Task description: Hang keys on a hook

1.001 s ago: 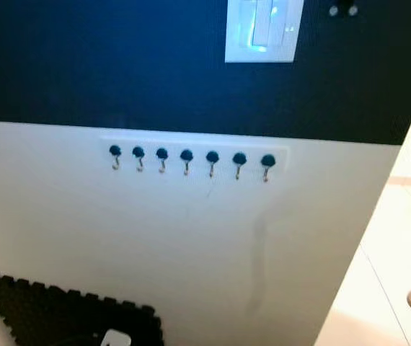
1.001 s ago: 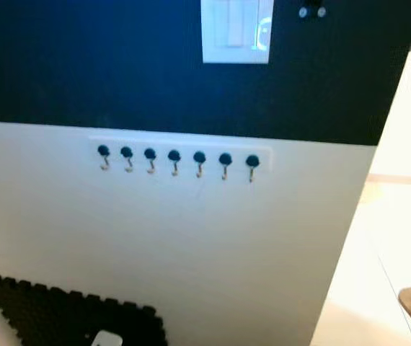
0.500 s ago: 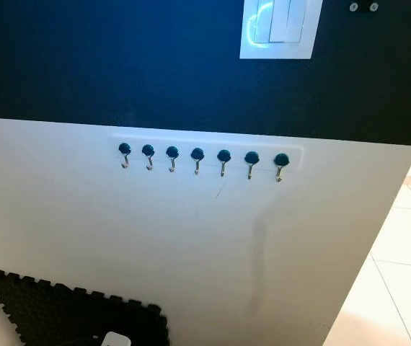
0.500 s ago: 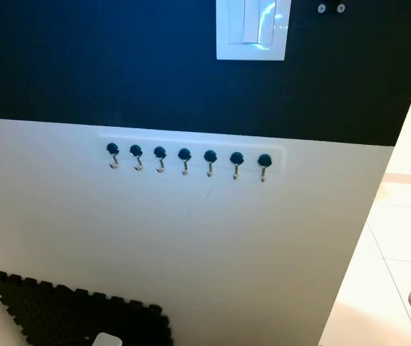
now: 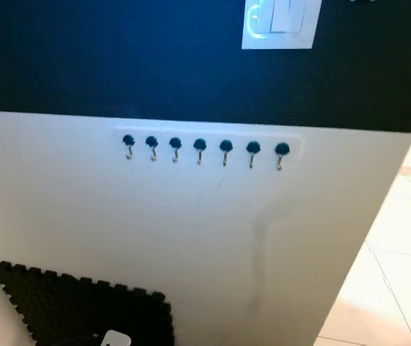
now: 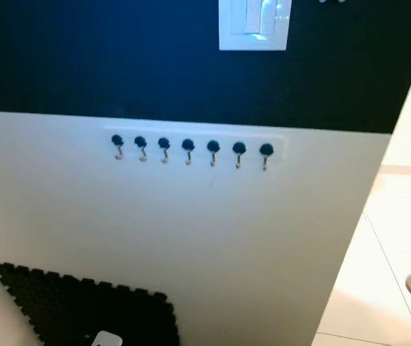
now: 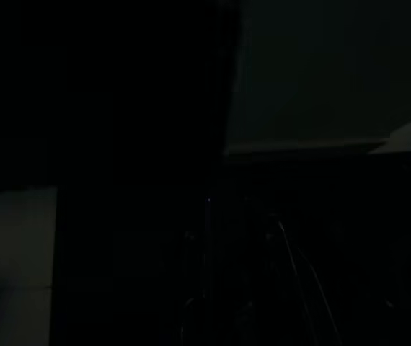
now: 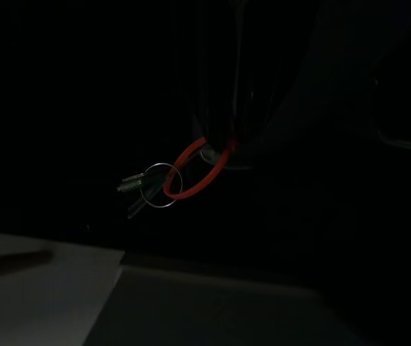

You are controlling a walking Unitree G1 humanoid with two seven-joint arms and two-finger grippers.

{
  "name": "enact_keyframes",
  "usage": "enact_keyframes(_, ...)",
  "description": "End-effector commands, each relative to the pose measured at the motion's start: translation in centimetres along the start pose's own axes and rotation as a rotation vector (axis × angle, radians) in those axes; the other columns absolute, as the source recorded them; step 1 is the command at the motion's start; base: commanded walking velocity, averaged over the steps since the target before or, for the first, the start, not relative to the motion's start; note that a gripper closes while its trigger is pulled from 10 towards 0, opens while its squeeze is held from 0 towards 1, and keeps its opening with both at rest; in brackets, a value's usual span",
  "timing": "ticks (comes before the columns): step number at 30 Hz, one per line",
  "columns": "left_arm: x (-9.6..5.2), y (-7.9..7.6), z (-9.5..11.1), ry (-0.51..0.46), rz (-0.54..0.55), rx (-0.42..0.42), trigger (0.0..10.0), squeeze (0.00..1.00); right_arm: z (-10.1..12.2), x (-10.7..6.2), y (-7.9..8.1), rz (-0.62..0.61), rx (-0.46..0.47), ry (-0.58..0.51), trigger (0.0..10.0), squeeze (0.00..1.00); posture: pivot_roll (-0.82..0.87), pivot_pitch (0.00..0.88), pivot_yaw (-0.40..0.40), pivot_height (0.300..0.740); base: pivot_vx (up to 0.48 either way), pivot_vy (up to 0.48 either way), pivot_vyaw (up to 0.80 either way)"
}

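Orange-looped keys (image 8: pixel 169 182) dangling; hook rail (image 5: pixel 204 146) just below wall's dark band

Small shiny metal hooks with dark round knobs (image 5: pixel 200 149) were seen on a smooth matt white wall (image 5: pixel 119 223). A glossy white plastic switch plate (image 5: pixel 280 23), a matt black foam mat (image 5: pixel 83 310) and pale polished floor tiles (image 5: pixel 393 267) were shown. A thin metal key ring with keys (image 8: pixel 155 186) was looped with a smooth red band (image 8: pixel 197 167).
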State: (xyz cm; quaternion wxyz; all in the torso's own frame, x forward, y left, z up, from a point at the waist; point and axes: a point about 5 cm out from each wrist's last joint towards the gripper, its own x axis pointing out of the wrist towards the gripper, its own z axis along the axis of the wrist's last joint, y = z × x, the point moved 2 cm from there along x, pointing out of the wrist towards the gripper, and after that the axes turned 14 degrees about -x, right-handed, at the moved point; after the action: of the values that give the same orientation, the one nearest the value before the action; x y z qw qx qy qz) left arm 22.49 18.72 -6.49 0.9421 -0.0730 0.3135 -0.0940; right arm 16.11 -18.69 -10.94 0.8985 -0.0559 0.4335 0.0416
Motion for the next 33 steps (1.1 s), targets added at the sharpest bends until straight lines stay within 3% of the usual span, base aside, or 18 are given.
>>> enact_keyframes(1, -0.22, 0.46, -0.36, 0.019, 0.021, 0.001, 10.0, 0.00, -0.40, -0.10, 0.17, 0.004, 0.004, 0.011, 10.0, 0.00, 0.03, 0.038, 0.029, 0.740, 0.000, 0.000, 0.00)
enact_keyframes(29, 0.00, 0.36, -0.02, 0.034, -0.004, 0.044, 10.0, 0.00, -0.29, -0.06, 0.25, 0.003, 0.010, 0.007, 10.0, 0.00, 0.03, 0.024, 0.037, 0.740, 0.000, 0.000, 0.00)
enact_keyframes(33, 0.00, 0.36, -0.14, 0.045, -0.003, 0.056, 10.0, 0.00, -0.26, -0.05, 0.25, 0.003, 0.010, 0.007, 10.0, 0.00, 0.03, 0.025, 0.036, 0.740, 0.000, -0.480, 0.00)
